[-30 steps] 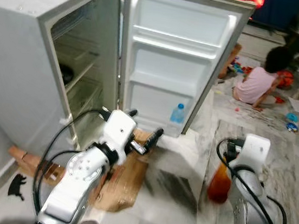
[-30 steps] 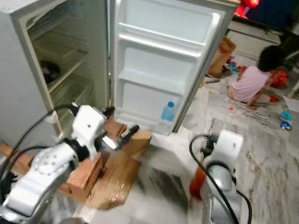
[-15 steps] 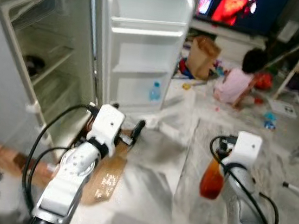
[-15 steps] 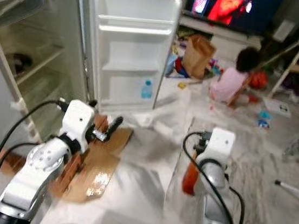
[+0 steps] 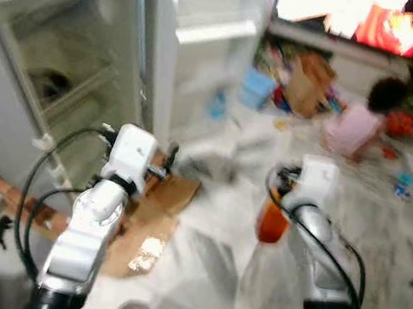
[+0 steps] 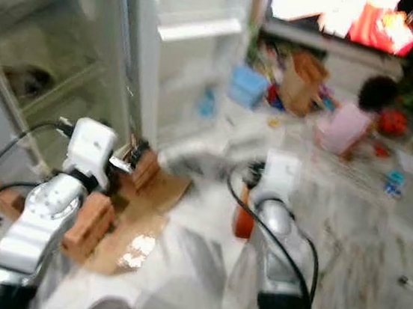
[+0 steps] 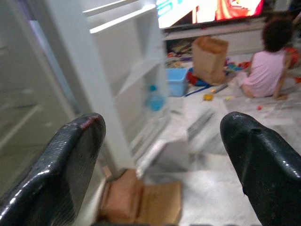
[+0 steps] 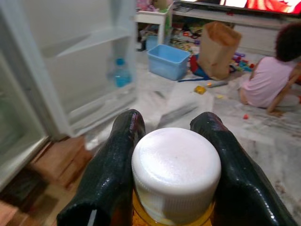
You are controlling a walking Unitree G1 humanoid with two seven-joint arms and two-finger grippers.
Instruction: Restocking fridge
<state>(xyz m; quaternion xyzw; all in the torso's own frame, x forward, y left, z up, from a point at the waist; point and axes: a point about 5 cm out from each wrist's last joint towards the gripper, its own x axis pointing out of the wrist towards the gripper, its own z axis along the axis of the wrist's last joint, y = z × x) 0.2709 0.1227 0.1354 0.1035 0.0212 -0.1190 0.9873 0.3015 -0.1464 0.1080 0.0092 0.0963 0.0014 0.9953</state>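
Your right gripper (image 8: 171,155) is clamping the white-capped orange bottle (image 8: 176,169) between its fingers; your left gripper (image 7: 162,155), fingers spread apart, is facing the open white fridge door (image 7: 127,61).

One open fridge (image 5: 59,68). One blue bottle (image 8: 122,74) on its door shelf. One orange bottle (image 8: 175,174) with a white cap. One blue bin (image 8: 168,61). One brown paper bag (image 8: 217,49). One seated person (image 8: 270,75). Two grippers: left (image 7: 160,155), right (image 8: 171,141).

Indoor light, heavy motion blur in the head views.
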